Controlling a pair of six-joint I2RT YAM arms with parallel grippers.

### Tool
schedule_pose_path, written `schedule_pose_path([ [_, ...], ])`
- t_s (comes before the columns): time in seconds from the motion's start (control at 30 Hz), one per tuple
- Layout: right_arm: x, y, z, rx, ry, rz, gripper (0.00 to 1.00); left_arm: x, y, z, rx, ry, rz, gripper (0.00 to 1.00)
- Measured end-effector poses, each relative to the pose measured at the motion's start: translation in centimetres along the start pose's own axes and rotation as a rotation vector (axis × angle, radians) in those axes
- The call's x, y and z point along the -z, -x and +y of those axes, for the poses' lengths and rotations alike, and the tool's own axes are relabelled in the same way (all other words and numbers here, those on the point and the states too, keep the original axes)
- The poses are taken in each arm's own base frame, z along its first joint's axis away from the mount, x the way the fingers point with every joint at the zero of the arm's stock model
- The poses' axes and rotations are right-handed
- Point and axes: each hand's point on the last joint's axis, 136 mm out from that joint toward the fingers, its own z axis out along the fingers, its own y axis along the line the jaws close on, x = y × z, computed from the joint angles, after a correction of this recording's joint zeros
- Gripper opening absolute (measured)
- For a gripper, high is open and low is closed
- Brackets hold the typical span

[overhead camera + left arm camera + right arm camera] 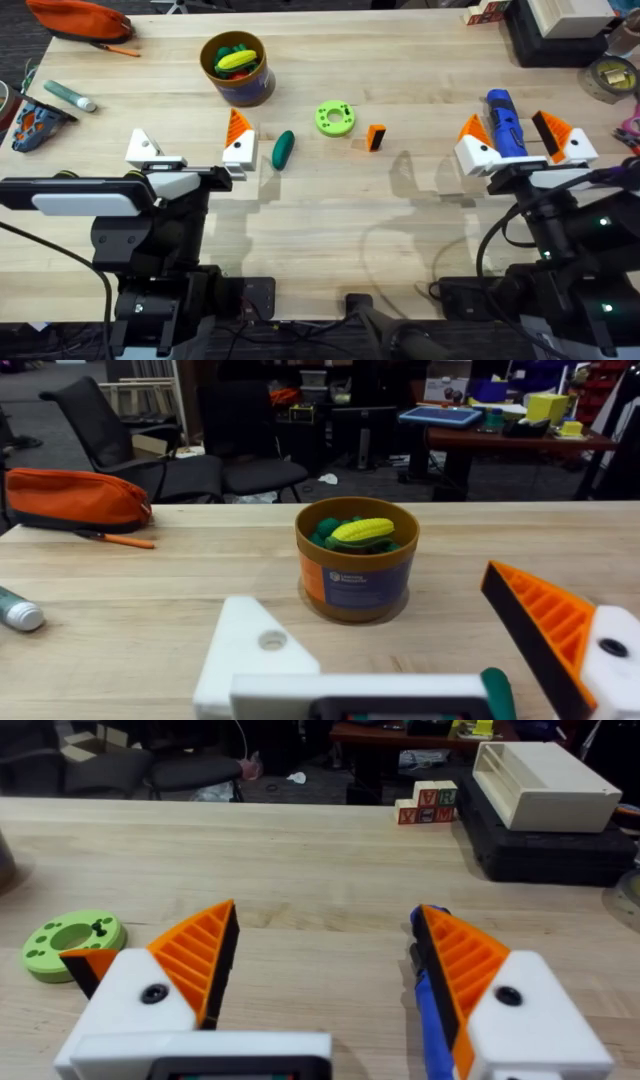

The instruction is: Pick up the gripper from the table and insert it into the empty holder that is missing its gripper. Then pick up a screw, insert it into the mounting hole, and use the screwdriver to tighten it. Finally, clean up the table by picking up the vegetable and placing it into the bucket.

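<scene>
Your left claw (192, 150) and right claw (525, 140) are both sitting open; the gripper (376, 137) is lying on the table (330, 215).

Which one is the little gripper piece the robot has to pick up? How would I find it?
Look at the middle of the wooden table, just right of the green ring with holes in it. The gripper lies there alone: a small orange block with a black face. The other orange pieces sit on white mounts; this one is loose on the wood.
</scene>
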Motion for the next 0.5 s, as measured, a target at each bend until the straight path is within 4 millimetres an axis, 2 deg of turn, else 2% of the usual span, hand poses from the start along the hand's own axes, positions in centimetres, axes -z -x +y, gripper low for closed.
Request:
schedule_pose_path([
  [0.5,0.01,-0.04,0.0,0.0,0.0,0.002,0.994,0.0,0.35,-0.01,0.004,0.0,-0.014,0.986],
])
